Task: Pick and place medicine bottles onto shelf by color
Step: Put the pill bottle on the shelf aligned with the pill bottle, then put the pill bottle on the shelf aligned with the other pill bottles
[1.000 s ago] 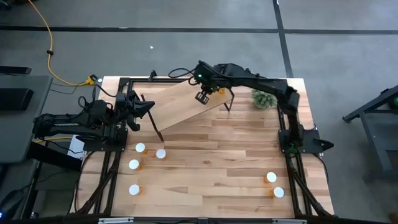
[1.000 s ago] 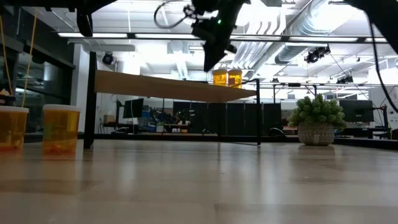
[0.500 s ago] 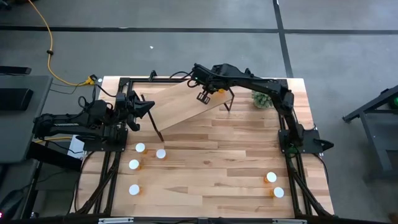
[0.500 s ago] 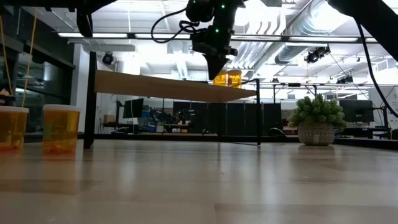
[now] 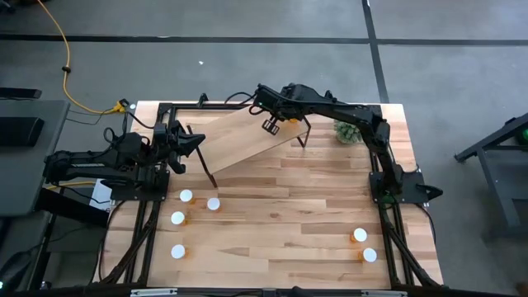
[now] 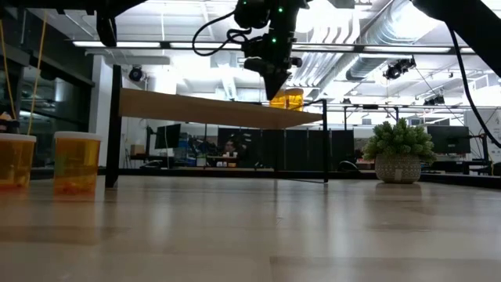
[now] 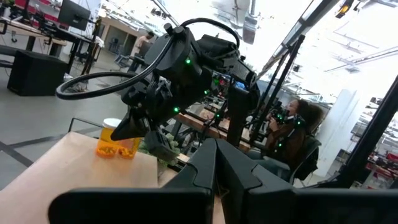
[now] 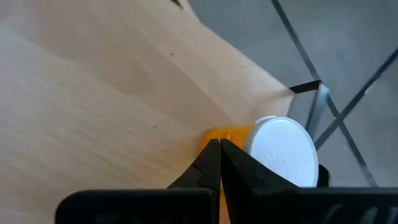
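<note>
The shelf (image 5: pixel 243 139), a light-wood plank on thin black legs, stands slantwise at the table's far side. Two orange medicine bottles (image 6: pixel 290 99) with white caps stand on its far right end; the right wrist view shows one cap (image 8: pixel 283 149) and an orange wall (image 8: pixel 227 135). My right gripper (image 5: pixel 269 125) is shut and slants down over that end, its tip right by the bottles (image 7: pixel 115 139). Several more bottles stand on the table, at the near left (image 5: pixel 186 196) and near right (image 5: pixel 360 235). My left gripper (image 5: pixel 200 142) waits shut at the shelf's left end. My right gripper's shut fingertips (image 8: pixel 217 149) slant down from above, right beside the orange wall of a bottle on the shelf. Whether they touch it I cannot tell.
A fuzzy green plant in a pot (image 5: pixel 351 130) sits right of the shelf. Black frame rails (image 5: pixel 147 223) run along the table's left and right sides. The wide middle of the tabletop (image 5: pixel 280 214) is bare wood.
My right gripper has turned at the wrist and tipped over the shelf. Its shut tip has swung down toward the two bottles and now stands in front of one of them in the low view. The bottles have stayed in place.
</note>
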